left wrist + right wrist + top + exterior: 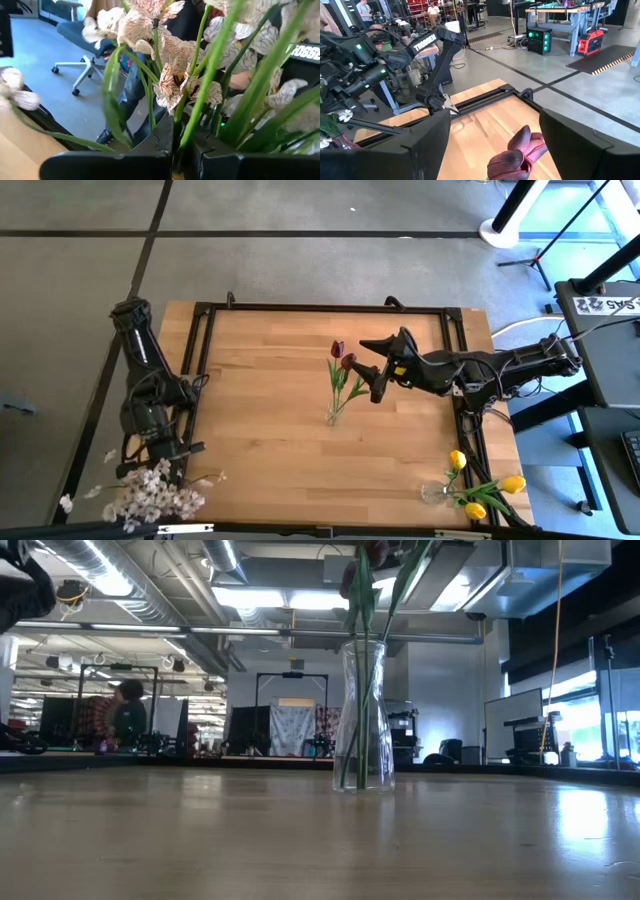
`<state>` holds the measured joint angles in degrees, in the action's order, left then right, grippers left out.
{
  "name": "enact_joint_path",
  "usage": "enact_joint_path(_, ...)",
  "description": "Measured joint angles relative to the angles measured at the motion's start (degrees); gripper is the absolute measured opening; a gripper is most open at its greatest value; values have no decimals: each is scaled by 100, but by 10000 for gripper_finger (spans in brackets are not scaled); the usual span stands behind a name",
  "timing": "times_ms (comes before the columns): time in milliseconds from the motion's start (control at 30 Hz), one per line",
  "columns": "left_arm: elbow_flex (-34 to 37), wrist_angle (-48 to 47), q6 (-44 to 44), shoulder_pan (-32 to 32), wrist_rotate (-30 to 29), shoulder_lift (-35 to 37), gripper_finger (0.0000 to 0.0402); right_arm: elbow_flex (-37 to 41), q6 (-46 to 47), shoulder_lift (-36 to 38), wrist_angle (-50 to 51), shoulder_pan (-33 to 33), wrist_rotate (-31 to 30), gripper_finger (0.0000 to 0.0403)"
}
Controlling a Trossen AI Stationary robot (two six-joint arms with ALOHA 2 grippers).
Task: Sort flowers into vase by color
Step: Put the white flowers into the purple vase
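Sorting in progress, seen from above. The left gripper sits at the near-left corner of the table, clenched on the green stems of the white-pink blossom spray; its wrist view shows stems pinched between the dark fingers. The right gripper hovers with jaws spread and empty just beside the dark red tulips, which stand in a clear glass vase near the table's middle. The yellow tulips lie at the near-right corner with a second glass vase. The step in hand appears to be the release of the blossom spray — red seems settled. The next move likely calls for opening the left gripper and leaving the spray at the near-left corner; no third vase is visible.
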<state>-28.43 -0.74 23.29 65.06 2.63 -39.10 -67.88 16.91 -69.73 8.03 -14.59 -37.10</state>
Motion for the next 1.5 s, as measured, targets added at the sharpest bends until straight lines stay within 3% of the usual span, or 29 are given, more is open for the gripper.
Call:
enact_joint_path(167, 369, 59, -58, 0, -149, 350, 9, 0, 0, 0, 123, 0, -2, 303)
enact_joint_path(400, 559, 31, 637, -45, -507, 440, 31, 0, 82, 0, 338, 0, -9, 303)
enact_joint_path(767, 67, -176, 716, -281, -312, 431, 112, 0, 81, 0, 325, 0, -149, 303)
enact_joint_path(1067, -763, -1294, 598, -282, -229, 434, 126, 0, -70, 0, 208, 0, -144, 303)
enact_joint_path(1267, -1357, -2204, 162, -284, -853, 434, 126, 0, -241, 0, 199, 0, -138, 303)
enact_joint_path(1500, -1811, -2813, -428, -307, -2455, 486, 126, 2, -704, 0, 71, -2, -115, 303)
